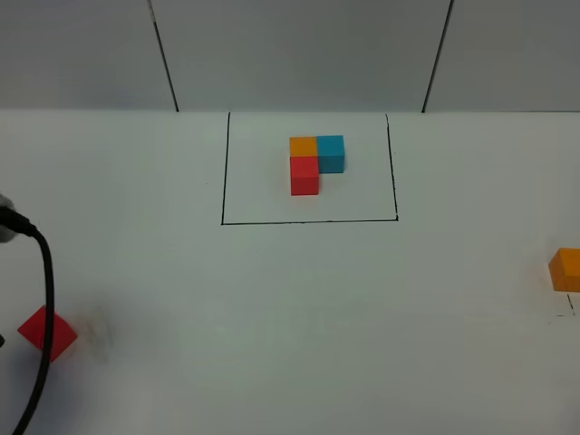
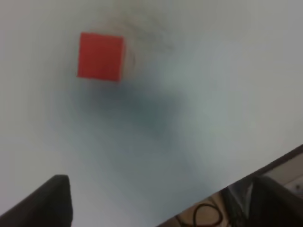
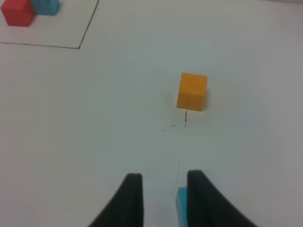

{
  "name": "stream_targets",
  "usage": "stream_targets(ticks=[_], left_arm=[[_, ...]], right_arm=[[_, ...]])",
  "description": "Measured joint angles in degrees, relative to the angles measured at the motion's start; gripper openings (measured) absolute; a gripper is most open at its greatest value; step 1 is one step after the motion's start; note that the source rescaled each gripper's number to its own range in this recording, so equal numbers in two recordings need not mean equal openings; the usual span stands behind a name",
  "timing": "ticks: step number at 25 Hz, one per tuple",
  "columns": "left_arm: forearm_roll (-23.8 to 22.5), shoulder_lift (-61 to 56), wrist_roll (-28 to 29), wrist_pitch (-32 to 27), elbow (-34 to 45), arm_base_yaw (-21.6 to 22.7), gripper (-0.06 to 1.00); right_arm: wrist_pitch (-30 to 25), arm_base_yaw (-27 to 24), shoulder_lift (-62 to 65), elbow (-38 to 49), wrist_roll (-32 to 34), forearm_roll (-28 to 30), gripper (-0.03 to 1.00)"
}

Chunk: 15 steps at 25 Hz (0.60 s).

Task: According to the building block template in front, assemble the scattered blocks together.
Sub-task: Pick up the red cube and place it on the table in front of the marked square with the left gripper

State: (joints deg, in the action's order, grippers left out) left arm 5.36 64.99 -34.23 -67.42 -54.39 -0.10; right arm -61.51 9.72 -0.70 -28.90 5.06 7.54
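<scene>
Red cube point(image 2: 100, 56) lay loose on the white table point(image 1: 272, 317) at its left edge, ahead of the left claw, apart from it, that claw's spread unclear, orange cube point(image 3: 192, 91) stood beyond the right claw point(image 3: 163, 198), a blue cube point(image 3: 182, 205) beside its finger, grip uncertain, template point(image 1: 315, 163) inside the black outline.

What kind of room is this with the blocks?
Probably a lab test bench: a plain white table with a drawn black square, toy cubes inside it, and a cable.

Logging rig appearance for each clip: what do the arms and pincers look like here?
Little shows. The right pincer has two black fingers that taper to rounded tips. Of the left pincer both black fingers are visible. A black cable hangs at the left edge of the high view. No markings visible.
</scene>
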Motion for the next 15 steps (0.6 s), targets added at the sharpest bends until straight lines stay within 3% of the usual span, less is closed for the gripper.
stream_targets(ticks=[4,8,15], left_arm=[[-1.0,2.7,-9.5,3.1,-0.3,0.0,0.67],[-5.4,2.9,-11.1,6.1,-0.6,0.0,0.67],[-5.7,6.6,-12.6,10.5,3.1,0.0,0.67]], right_arm=[[0.0,0.0,0.0,0.0,-0.1,0.0,0.00],[0.0,0.0,0.0,0.0,-0.1,0.0,0.00],[0.0,0.0,0.0,0.0,0.0,0.0,0.00]])
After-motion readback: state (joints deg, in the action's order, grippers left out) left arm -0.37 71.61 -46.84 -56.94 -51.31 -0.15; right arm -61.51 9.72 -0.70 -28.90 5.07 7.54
